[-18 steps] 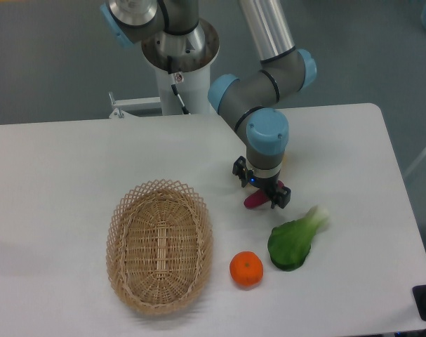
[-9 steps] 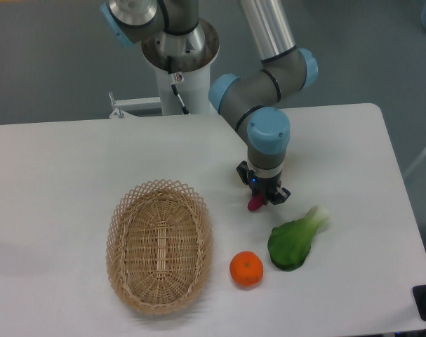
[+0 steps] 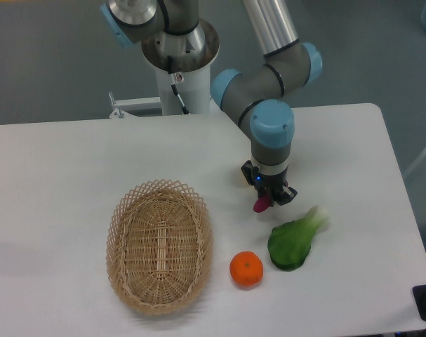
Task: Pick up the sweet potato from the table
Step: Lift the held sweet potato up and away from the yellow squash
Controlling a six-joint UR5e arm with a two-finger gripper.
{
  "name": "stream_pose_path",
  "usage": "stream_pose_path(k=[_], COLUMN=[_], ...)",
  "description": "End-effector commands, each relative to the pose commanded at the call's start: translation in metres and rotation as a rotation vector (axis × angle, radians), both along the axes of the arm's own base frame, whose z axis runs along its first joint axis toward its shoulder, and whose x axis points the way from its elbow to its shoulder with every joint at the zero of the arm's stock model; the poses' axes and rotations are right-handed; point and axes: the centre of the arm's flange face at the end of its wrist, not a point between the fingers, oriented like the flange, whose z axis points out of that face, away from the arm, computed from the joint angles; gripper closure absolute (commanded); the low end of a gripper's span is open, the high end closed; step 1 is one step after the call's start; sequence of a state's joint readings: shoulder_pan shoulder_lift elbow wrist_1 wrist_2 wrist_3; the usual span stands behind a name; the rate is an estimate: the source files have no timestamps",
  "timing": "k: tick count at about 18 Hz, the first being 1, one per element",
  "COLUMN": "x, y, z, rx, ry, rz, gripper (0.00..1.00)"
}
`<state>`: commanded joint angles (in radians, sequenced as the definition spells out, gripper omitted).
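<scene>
On the left part of the white counter (image 3: 72, 161) lies an oval wicker basket (image 3: 159, 245). Right of it, near the front edge, sits an orange (image 3: 246, 269). Above the orange is the sweet potato (image 3: 260, 204); only its magenta lower end shows, because the end effector (image 3: 268, 196) is clamped on it, fingers drawn together around the upper part. It seems to hang just clear of the counter, though I cannot be sure of this. I judge the tuber to be light, stiff and smooth-skinned, so it may slip or swing; a hold near its middle would be safer than at a tapered end. The arm (image 3: 271, 130) reaches from its base at the back, with the wrist pointing straight down. Just right of the sweet potato lies a green leafy vegetable (image 3: 295, 240).
</scene>
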<state>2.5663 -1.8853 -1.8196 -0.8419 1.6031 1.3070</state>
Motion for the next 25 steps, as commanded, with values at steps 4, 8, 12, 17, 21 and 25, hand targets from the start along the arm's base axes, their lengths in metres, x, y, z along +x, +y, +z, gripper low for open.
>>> stream_pose_path(k=[4, 8, 12, 17, 21, 25], x=[-0.029, -0.062, -0.094, -0.120, -0.127, -0.131], y=[0.004, 0.001, -0.025, -0.070, -0.080, -0.086], z=[0.060, 0.113, 0.138, 0.139, 0.141, 0.141], rx=[0.047, 0.116, 0.147, 0.125, 0.121, 0.116], ry=[-0.018, -0.025, -0.063, -0.067, -0.058, -0.052], rz=[0.019, 0.048, 0.045, -0.022, -0.045, -0.070], gripper=[0.67, 0.67, 0.67, 0.67, 0.67, 0.67])
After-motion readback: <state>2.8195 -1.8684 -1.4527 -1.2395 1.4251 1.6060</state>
